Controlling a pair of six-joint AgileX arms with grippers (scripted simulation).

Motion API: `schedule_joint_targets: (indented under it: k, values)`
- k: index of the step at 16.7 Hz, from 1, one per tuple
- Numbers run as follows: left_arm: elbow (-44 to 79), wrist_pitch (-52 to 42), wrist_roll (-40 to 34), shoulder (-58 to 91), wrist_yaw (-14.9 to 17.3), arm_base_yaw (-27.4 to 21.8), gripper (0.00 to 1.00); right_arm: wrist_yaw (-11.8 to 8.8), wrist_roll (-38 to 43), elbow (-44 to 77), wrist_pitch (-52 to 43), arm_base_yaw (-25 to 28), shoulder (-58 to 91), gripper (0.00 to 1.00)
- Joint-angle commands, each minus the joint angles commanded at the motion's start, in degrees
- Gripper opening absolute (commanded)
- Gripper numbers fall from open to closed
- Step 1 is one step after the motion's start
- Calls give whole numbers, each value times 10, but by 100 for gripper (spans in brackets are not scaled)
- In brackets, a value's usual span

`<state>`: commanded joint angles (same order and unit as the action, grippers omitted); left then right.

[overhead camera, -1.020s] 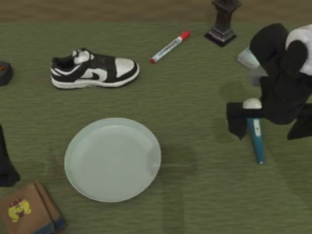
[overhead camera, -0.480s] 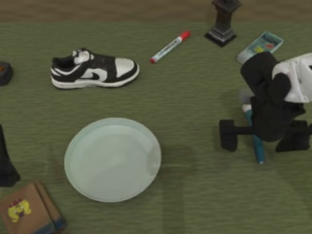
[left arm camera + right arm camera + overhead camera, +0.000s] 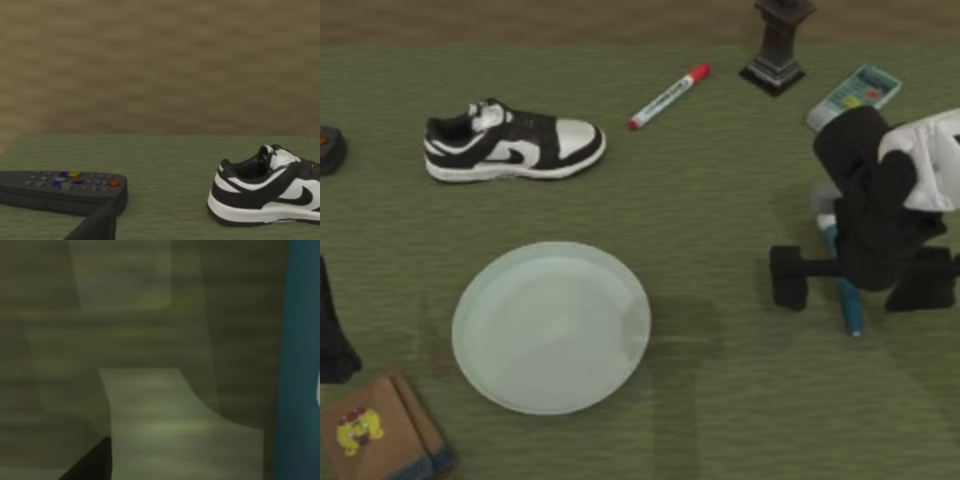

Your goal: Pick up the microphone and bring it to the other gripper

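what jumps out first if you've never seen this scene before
The right gripper draws the eye first: low over the teal microphone at the table's right side, fingers spread wide on either side of it. Next come the black-and-white sneaker at upper left and the pale round plate nearer the middle. The left gripper sits parked at the left edge.

The right gripper [image 3: 860, 278] sits low over the microphone [image 3: 847, 305], fingers spread wide to either side of the teal handle. Between it and the plate [image 3: 551, 327] lies a broad strip of bare green cloth. Behind it, a small box [image 3: 855, 97] and a dark stand [image 3: 778, 45] crowd the far right. The marker [image 3: 668, 97] and shoe [image 3: 513, 141] line the far side. The left arm [image 3: 334, 330] waits at the left edge, a book [image 3: 382, 432] just beside it.
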<state>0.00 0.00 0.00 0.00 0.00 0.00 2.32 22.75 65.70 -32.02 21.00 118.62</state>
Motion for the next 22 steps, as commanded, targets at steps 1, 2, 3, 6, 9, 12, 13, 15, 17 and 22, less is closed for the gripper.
schedule_joint_targets:
  k: [1, 2, 3, 6, 9, 12, 13, 15, 17, 22]
  values:
    - [0, 0, 0, 0, 0, 0, 100, 0, 0, 0, 0, 0, 0, 55]
    - [0, 0, 0, 0, 0, 0, 100, 0, 0, 0, 0, 0, 0, 47]
    - [0, 0, 0, 0, 0, 0, 100, 0, 0, 0, 0, 0, 0, 40]
    - [0, 0, 0, 0, 0, 0, 100, 0, 0, 0, 0, 0, 0, 17]
    - [0, 0, 0, 0, 0, 0, 100, 0, 0, 0, 0, 0, 0, 0]
    - [0, 0, 0, 0, 0, 0, 100, 0, 0, 0, 0, 0, 0, 0]
    - [0, 0, 0, 0, 0, 0, 100, 0, 0, 0, 0, 0, 0, 0]
    - [0, 0, 0, 0, 0, 0, 100, 0, 0, 0, 0, 0, 0, 0]
    - [0, 0, 0, 0, 0, 0, 100, 12, -7, 14, -18, 1, -36, 0]
    - [0, 0, 0, 0, 0, 0, 100, -10, -24, 2, 42, 4, -47, 0]
